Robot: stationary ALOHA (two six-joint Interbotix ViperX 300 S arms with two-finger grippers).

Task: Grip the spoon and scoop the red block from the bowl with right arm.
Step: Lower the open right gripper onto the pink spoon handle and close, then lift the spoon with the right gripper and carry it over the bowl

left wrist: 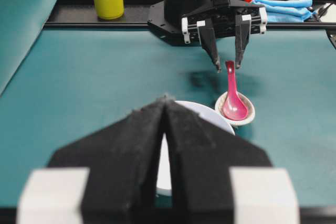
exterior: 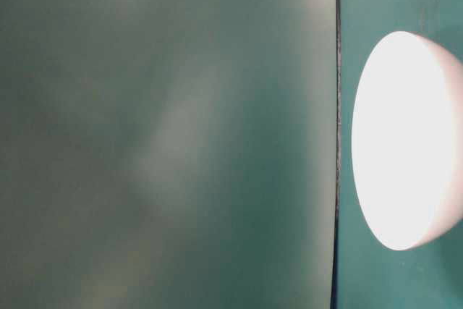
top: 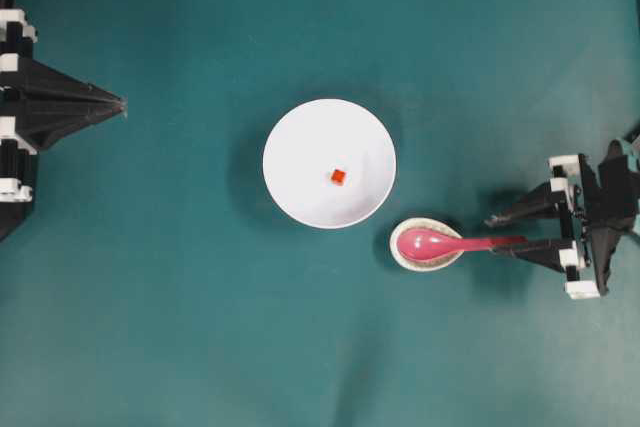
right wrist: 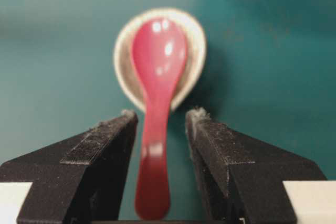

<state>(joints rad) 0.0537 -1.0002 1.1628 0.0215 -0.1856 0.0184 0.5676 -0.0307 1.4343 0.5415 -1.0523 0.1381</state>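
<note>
Spreading across every view, the flat teal table (top: 180,327) leaves wide bare room on all sides of the dishes, with its far edge in the left wrist view bounded by a black rail.

Next in size, the right arm's black two-finger gripper (top: 507,234) reaches in from the right edge of the overhead view; its jaws stand released, parted on either side of the handle without pinching it, a slim gap showing on each side in the right wrist view. Opposite, the left black gripper (top: 120,105) sits at the left edge, well apart from everything, its jaws clenched together on nothing, tips meeting in a point.

At the middle of the table rests the large round plain white bowl (top: 329,163), open space all around its rim except toward the lower right, where the small speckled grey-white dish (top: 408,259) lies just beside it, not touching.

That dish cradles the scoop of the glossy pink-red plastic spoon (top: 440,243), whose straight handle juts over the dish's rim toward the right gripper, its end lying between the two fingers (right wrist: 102,145).

Smallest of all, the tiny orange-red cube (top: 338,177) lies inside the bowl, slightly lower right of centre, clear of the wall.
</note>
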